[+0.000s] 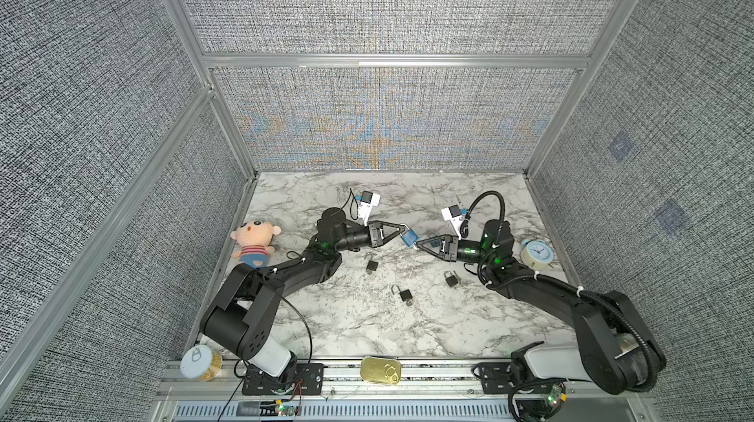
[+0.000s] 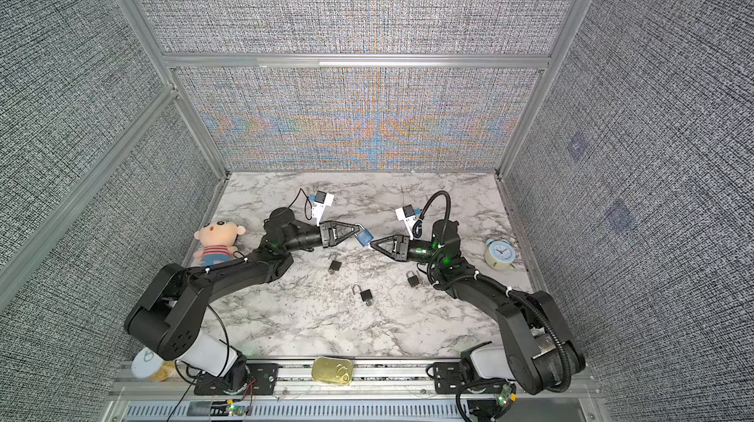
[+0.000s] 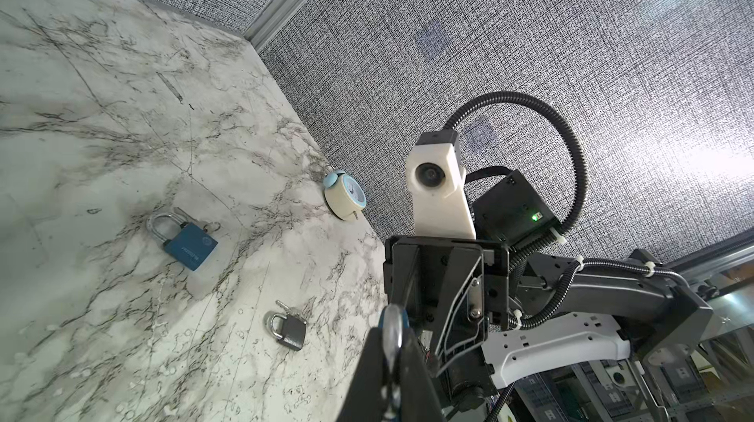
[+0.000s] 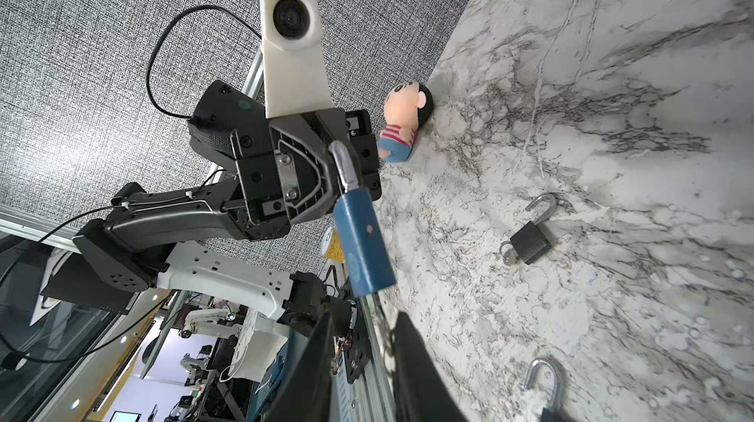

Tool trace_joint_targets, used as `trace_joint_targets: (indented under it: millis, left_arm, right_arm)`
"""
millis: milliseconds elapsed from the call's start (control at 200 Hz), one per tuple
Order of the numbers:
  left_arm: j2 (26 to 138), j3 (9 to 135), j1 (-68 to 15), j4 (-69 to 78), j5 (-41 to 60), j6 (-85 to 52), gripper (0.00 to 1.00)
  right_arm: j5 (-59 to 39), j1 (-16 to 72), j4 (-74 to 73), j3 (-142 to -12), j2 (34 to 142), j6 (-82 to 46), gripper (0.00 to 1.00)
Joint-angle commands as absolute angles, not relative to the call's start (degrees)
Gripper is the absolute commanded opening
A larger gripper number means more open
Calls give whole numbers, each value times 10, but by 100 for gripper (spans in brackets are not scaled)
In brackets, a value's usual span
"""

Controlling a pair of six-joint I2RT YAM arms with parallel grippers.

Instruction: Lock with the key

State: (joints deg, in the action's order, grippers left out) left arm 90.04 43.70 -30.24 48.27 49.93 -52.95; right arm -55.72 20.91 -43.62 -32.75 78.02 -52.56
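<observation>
A blue metal padlock (image 1: 409,237) was held aloft mid-scene by its silver shackle (image 4: 344,167) in the clenched left gripper (image 1: 402,229), so its key (image 4: 374,303) faced the right gripper (image 1: 417,245), whose grasp could not be told

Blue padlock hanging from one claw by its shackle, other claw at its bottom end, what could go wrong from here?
The left claw pinches the blue padlock only by its thin shackle, so the body may swing or twist away when the right claw presses at its bottom. If that grip slips, the lock would probably drop onto the marble table. The claws' tips sit very close, so a small misalignment could knock them together.
</observation>
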Motion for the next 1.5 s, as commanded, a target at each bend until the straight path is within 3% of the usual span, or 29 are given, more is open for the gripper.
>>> trace_joint_targets:
  millis: [0,115,265,465,1070,1496]
  left_arm:
    - [901,441,-302,503,500,-535,0]
    - [901,441,-301,510,500,-539,0]
    - [900,439,-302,512,498,-542,0]
    - [897,437,-302,515,496,-546,0]
    - [878,434,-272,524,506,-555,0]
    - [887,452,-266,429,484,-507,0]
  right_arm:
    - [-560,212,-469,-329,785,-534,27]
    - [-556,214,-479,-330,792,-537,27]
    - [-558,218,-504,-331,806,-551,19]
    - [-559,218,-521,-327,811,-561,0]
    - [-550,217,-487,-280,772,-546,0]
    - [-524,207,-273,-324,673,-433,0]
